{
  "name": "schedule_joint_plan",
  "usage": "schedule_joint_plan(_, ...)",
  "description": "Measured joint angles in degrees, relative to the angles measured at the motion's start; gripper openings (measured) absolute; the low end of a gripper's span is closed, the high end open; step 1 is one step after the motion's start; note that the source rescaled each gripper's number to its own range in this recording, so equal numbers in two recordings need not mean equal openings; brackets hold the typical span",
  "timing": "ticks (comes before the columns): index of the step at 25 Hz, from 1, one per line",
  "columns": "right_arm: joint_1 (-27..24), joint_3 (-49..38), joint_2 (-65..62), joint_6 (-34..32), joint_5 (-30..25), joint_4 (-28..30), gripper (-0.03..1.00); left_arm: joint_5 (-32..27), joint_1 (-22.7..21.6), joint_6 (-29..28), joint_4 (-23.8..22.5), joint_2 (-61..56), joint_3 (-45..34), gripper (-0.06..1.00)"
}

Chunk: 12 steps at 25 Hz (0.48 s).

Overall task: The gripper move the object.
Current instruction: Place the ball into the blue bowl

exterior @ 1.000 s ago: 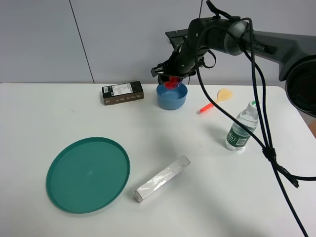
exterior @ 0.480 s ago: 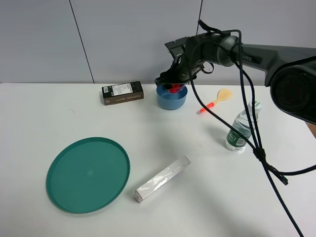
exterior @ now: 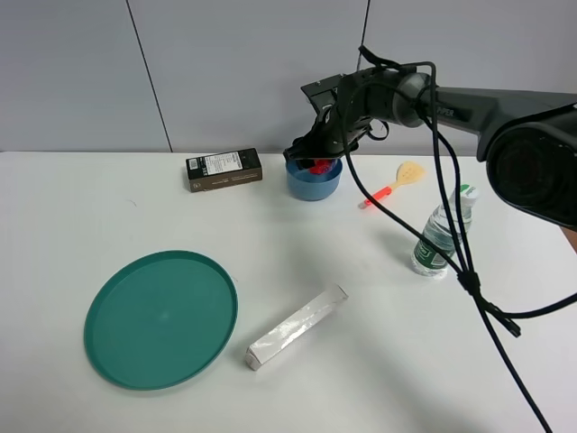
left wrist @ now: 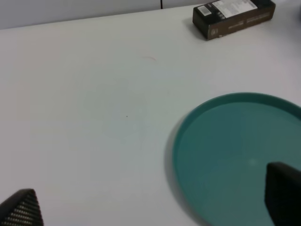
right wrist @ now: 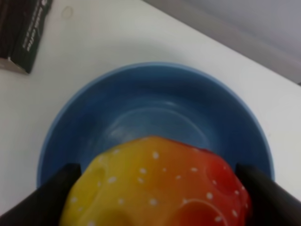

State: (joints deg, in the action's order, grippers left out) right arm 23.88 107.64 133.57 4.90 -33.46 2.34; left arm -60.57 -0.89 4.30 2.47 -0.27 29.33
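My right gripper (exterior: 315, 155) reaches from the right to the back of the table and is shut on the rainbow ball (exterior: 317, 165). It holds the ball just over the blue bowl (exterior: 313, 183). In the right wrist view the ball (right wrist: 155, 183) shows bumpy yellow and red between the two dark fingers (right wrist: 56, 193), with the bowl's inside (right wrist: 155, 113) right under it. My left gripper (left wrist: 150, 209) is open and empty above the white table beside the green plate (left wrist: 235, 150). It does not show in the high view.
A black box (exterior: 224, 169) lies left of the bowl. A wooden spoon with a red handle (exterior: 394, 184) and a water bottle (exterior: 442, 233) are to its right. The green plate (exterior: 160, 317) and a silver box (exterior: 297, 327) lie at the front. Black cables (exterior: 469, 271) hang over the right side.
My right gripper has moved down and slightly back with the ball, from above the bowl's rim to low over the bowl. Nothing else has moved.
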Motion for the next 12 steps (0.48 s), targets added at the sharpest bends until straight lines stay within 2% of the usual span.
schedule_joint_plan(2, 0.00, 0.00, 0.18, 0.00, -0.05, 0.00, 0.01, 0.00, 0.00, 0.00, 0.00, 0.00, 0.00, 1.00)
schedule_joint_plan(5, 0.00, 0.00, 0.18, 0.05, 1.04, 0.06, 0.09, 0.00, 0.00, 0.00, 0.00, 0.00, 0.00, 1.00)
schedule_joint_plan(9, 0.00, 0.00, 0.18, 0.05, 1.70, 0.06, 0.13, 0.00, 0.00, 0.00, 0.00, 0.00, 0.00, 1.00)
schedule_joint_plan(12, 0.00, 0.00, 0.18, 0.65, 2.96, 0.06, 0.26, 0.00, 0.00, 0.00, 0.00, 0.00, 0.00, 1.00)
